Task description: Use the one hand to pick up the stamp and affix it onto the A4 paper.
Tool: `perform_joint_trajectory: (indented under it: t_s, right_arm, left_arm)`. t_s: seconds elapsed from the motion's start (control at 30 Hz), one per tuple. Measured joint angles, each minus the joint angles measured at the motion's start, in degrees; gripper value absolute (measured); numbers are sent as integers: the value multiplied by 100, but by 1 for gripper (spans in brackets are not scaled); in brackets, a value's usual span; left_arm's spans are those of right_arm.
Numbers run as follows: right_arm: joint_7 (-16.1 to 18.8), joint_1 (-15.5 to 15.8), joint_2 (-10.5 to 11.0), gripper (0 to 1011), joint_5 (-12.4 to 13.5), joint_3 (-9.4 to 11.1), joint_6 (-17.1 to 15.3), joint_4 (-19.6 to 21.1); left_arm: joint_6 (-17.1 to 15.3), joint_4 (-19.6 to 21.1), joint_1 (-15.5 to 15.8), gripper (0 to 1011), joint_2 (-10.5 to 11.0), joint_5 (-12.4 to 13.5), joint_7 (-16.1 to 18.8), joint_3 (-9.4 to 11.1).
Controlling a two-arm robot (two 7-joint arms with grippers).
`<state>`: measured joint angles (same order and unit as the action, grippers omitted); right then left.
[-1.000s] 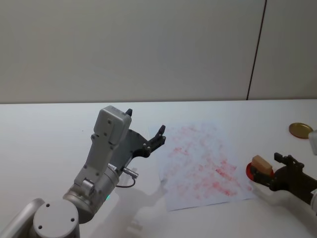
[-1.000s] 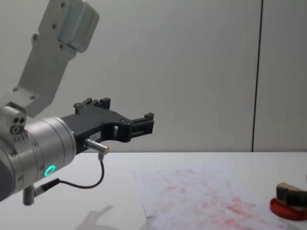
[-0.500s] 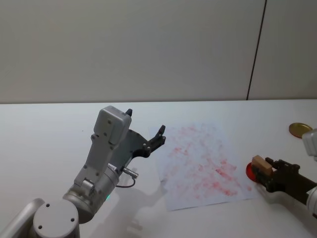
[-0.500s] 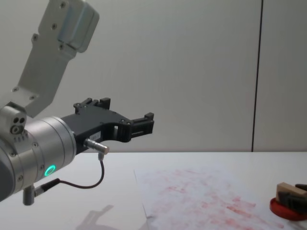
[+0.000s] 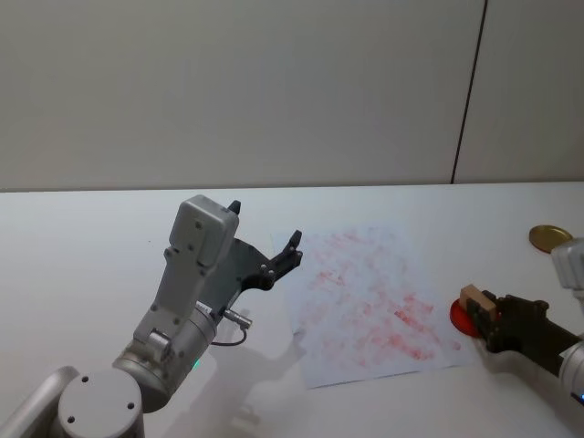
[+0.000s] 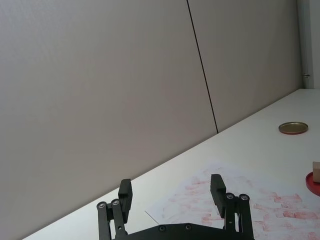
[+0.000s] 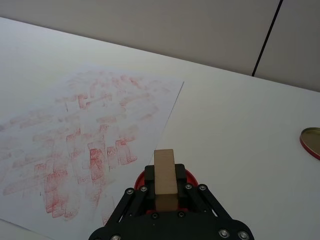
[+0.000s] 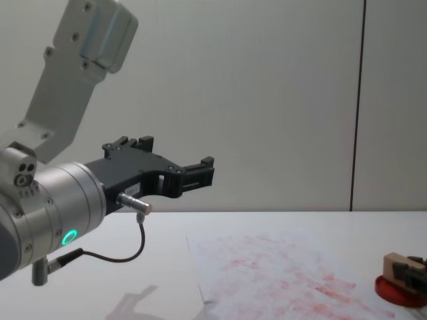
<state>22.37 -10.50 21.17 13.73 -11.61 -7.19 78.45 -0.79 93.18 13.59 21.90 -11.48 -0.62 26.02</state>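
Wooden stamp [image 7: 164, 170] now pinched in the right gripper [image 7: 165, 189], which closed in this last second; still on the red ink pad [image 7: 140, 178] beside the A4 paper [image 7: 85, 120]. Grasp looks done, lift next. Left gripper [image 6: 171, 189] idles open, left of the paper.

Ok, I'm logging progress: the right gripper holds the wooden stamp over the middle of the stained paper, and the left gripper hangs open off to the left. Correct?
Not quite. The right gripper holds the stamp at the red ink pad, beside the A4 paper's right edge, not over its middle; the right wrist view shows this. The left gripper does hang open to the left.
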Motion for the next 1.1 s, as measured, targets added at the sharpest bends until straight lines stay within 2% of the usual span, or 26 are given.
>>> perform_joint_trajectory:
  t_s: [0.23,0.5,1.1]
  right_arm:
    - [-13,38,-7,220,0,-20,146,81]
    - [159,42,-63,220,75,-89,237,252]
    - [542,-14,-324,220,132,-401,62,436]
  left_arm:
    - [0,0,0,993,0,0,0,0]
    - [0,0,0,993,0,0,0,0]
    - [0,0,0,993,0,0,0,0]
